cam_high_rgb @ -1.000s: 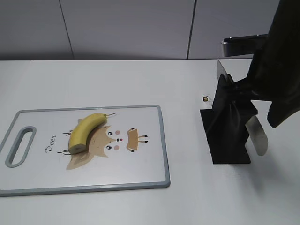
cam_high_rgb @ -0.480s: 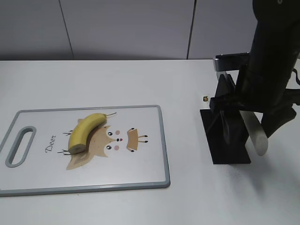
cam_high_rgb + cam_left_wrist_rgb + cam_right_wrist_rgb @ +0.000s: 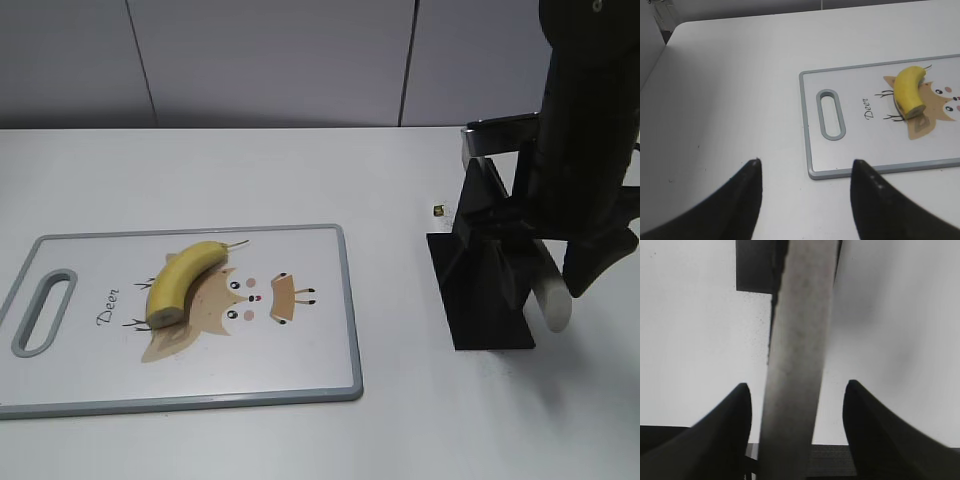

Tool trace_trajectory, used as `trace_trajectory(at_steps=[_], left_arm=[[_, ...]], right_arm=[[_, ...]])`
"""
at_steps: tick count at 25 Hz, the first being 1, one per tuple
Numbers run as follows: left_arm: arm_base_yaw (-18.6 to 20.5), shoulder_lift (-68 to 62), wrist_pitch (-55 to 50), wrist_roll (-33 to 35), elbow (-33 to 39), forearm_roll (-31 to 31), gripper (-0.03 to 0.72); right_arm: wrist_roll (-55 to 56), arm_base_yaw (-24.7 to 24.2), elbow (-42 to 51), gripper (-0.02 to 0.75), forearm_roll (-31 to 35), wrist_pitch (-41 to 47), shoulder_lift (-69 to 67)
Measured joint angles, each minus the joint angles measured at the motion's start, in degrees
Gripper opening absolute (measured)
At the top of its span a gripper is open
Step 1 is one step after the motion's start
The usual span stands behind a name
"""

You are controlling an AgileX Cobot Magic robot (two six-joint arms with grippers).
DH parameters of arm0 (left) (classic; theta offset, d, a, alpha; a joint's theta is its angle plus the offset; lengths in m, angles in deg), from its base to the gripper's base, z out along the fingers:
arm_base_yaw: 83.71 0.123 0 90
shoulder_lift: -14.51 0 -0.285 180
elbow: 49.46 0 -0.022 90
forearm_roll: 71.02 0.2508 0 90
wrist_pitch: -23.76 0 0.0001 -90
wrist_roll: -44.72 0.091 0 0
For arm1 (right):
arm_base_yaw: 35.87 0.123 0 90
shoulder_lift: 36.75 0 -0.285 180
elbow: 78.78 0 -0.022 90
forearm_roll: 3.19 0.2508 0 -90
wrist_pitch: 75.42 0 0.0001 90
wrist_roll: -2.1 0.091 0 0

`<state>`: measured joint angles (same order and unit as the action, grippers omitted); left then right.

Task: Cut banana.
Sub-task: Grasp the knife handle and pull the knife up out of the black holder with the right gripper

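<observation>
The short yellow banana (image 3: 185,280) lies on the white cutting board (image 3: 300,350), over the deer print, blunt cut end toward me; it also shows in the left wrist view (image 3: 908,89). No separate slice is in view. A knife with a pale handle (image 3: 552,297) rests in a black stand (image 3: 487,310). My right gripper (image 3: 797,384) is open, its fingers on either side of the knife handle (image 3: 800,330), with a gap on the right side. My left gripper (image 3: 806,162) is open and empty above the table at the board's handle end (image 3: 830,114).
A small dark bit (image 3: 438,211) lies on the table left of the stand. The grey wall runs along the table's far edge. The table's left edge and corner (image 3: 675,30) show in the left wrist view.
My right arm has come down a little around the knife handle. The banana and board have not moved.
</observation>
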<state>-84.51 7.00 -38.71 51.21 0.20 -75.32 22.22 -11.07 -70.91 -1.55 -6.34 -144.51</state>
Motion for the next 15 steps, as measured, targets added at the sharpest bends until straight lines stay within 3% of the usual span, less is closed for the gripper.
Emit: trace_trajectory(at_steps=[12,15], left_arm=[[0.00,0.00,0.00,0.00,0.00,0.00,0.551],[0.00,0.00,0.00,0.00,0.00,0.00,0.551]], right_arm=[[0.27,0.00,0.00,0.421,1.14,-0.81,0.00],[0.80,0.00,0.00,0.384,1.86,-0.81,-0.11]])
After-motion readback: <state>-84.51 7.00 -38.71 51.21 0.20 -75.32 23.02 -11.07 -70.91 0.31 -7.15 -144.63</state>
